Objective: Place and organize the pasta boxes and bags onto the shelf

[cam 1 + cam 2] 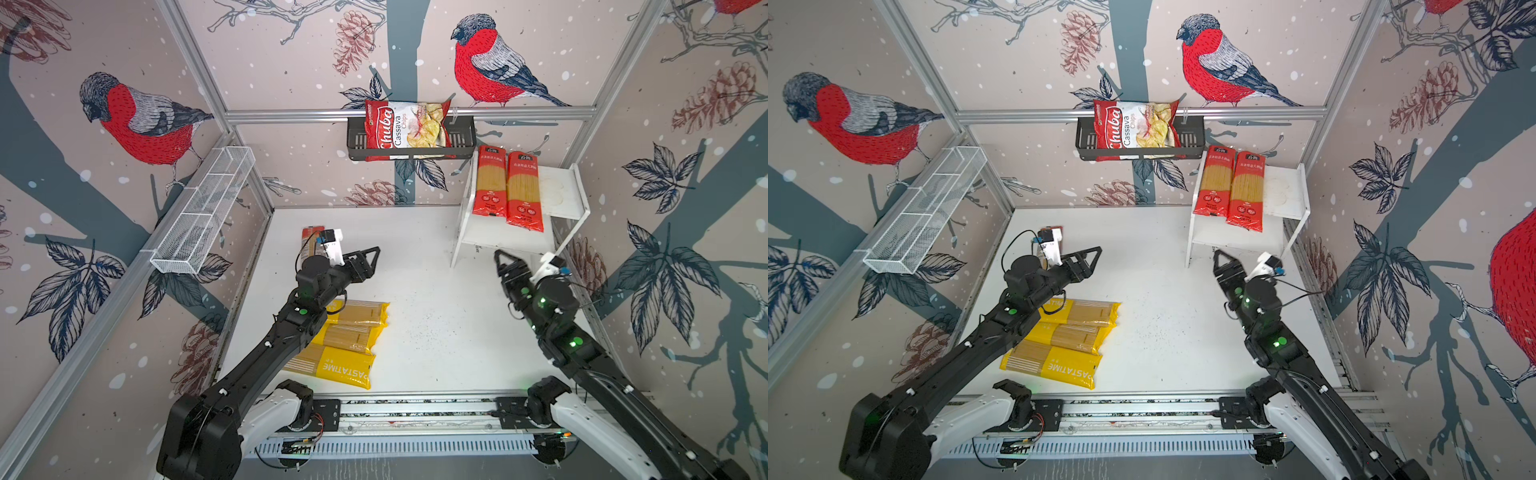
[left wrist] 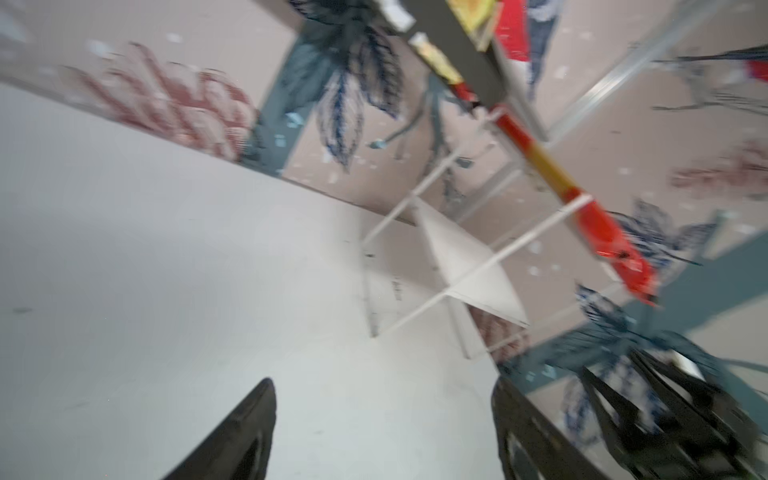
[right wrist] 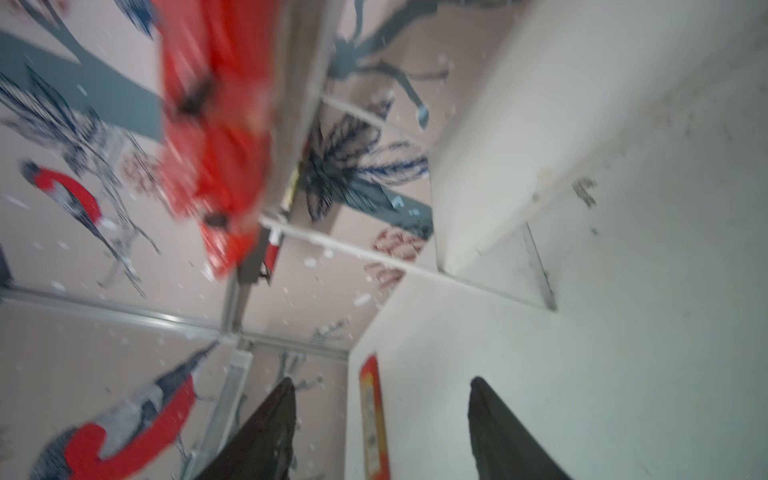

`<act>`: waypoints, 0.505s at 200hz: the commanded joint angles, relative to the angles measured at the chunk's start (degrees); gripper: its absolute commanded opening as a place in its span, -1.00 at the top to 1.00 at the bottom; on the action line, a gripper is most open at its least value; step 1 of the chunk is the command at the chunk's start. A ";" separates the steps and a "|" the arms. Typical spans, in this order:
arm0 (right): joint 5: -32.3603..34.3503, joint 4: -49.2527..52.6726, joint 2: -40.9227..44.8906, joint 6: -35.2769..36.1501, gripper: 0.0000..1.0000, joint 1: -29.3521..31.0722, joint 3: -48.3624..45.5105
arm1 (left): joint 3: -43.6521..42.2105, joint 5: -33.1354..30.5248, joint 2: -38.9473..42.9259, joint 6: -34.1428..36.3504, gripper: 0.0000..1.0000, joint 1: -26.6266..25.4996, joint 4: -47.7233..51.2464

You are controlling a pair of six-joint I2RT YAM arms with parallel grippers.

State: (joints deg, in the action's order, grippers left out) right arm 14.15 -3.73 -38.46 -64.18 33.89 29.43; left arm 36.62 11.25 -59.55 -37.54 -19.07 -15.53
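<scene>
Both arms hang over the white table, neither carrying anything. The right gripper, jaws apart and empty, sits just short of the shelf, which stands at its 12 to 1 o'clock. In the blurred right wrist view its fingers stand wide with nothing gripped between them. Two red packets lie side by side, touching, on the shelf's top board at this gripper's 12 o'clock, their near ends jutting over the front edge. The left gripper, likewise spread and empty, is at mid-table. A third red packet lies flat on the table at its 9 o'clock, partly hidden by the wrist camera. Three yellow packets overlap at its 6 o'clock, partly under the left arm and well apart from the right gripper, at that gripper's 8 o'clock.
</scene>
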 commanded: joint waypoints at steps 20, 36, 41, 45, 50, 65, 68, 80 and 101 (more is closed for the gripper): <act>13.03 -0.62 -5.55 4.66 -0.27 16.93 -3.21 | -0.66 -7.52 -4.18 4.88 -0.60 10.75 8.44; 11.85 -3.92 -11.22 5.86 -0.26 20.25 -3.13 | 1.11 -9.09 -9.19 6.69 -0.60 13.25 9.05; 11.12 -4.66 -13.11 6.29 -0.26 20.97 -2.72 | 1.67 -9.41 -11.02 7.39 -0.61 13.85 9.11; 10.48 -5.23 -14.50 6.75 -0.26 21.37 -2.31 | 2.47 -9.69 -12.59 7.96 -0.61 14.37 9.39; 9.64 -5.91 -16.04 7.30 -0.25 21.76 -1.78 | 3.52 -10.28 -14.33 8.42 -0.61 14.79 9.91; 7.46 -7.16 -20.55 8.99 -0.25 22.66 0.10 | 7.39 -14.36 -19.72 8.83 -0.63 15.51 12.74; 7.05 -7.25 -21.25 9.24 -0.25 22.81 0.46 | 8.51 -15.04 -20.92 8.88 -0.63 15.55 13.36; 5.40 -7.95 -23.43 10.48 -0.25 23.19 1.54 | 11.61 -16.08 -25.09 10.02 -0.65 16.66 14.59; 3.55 -8.05 -24.81 11.40 -0.23 23.67 2.56 | 17.08 -14.72 -31.92 10.25 -0.68 20.04 16.15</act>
State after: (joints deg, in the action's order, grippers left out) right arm 20.25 -8.82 -62.11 -55.66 57.10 30.81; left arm 49.06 -1.58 -86.30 -29.41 -1.78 -2.70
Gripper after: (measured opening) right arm 0.617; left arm 0.840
